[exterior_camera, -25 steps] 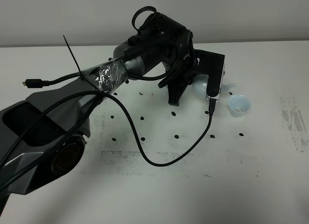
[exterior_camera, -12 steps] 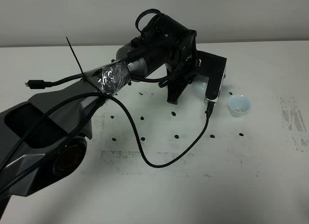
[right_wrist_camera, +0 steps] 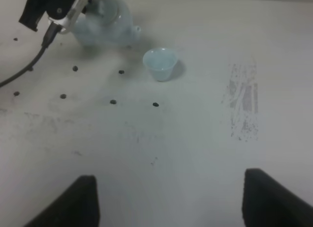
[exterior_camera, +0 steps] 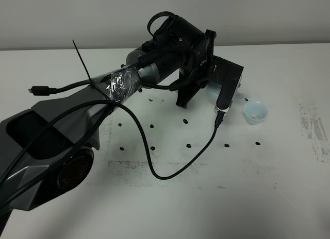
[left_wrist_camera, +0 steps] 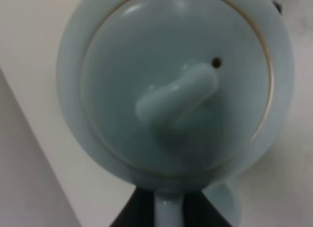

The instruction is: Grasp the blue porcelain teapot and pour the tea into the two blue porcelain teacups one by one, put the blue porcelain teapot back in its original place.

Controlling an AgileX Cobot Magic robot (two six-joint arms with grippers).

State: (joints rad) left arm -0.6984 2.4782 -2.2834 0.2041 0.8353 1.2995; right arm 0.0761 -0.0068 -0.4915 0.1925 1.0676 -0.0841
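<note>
From the high camera: can make out only a pale sliver of the blue porcelain teapot (exterior_camera: 212, 91), toward the far middle of the white table (exterior_camera: 206, 208). Mostly hidden behind the left gripper (exterior_camera: 202, 89) and the black camera block (exterior_camera: 229, 85) on that wrist. Cannot see the fingertips there, nor tell whether the pot rests on the table or hangs just above it. Just beside the pot, to its right and a little nearer, apart from it: one blue porcelain teacup (exterior_camera: 256, 113), upright, mouth up. Below the wrist, a black cable (exterior_camera: 149, 156) looping over the table's dark dots.

From the left wrist: nearly the whole picture taken up by the pot's lid (left_wrist_camera: 146, 51), blurred by closeness, with the body's rim cut off at the edges. Knob (left_wrist_camera: 178, 97) in the lid's middle, small vent hole (left_wrist_camera: 216, 63) beside it. At the frame's edge, two dark fingers (left_wrist_camera: 129, 215) pressed to either side of the pale handle (left_wrist_camera: 168, 212), no gap visible. Closed narrowly on the handle, tips cut off. Next to them a pale blue rounded shape (left_wrist_camera: 229, 205), too blurred to name.

From the right wrist: right gripper (right_wrist_camera: 178, 200) spread wide, only its two dark fingertips in view, both cut off. Holding and touching nothing, over the table's near part, well apart from the pot. Far off, pot half covered by the camera block. Short spout (right_wrist_camera: 136, 30) toward the cup, near it, not touching.
</note>
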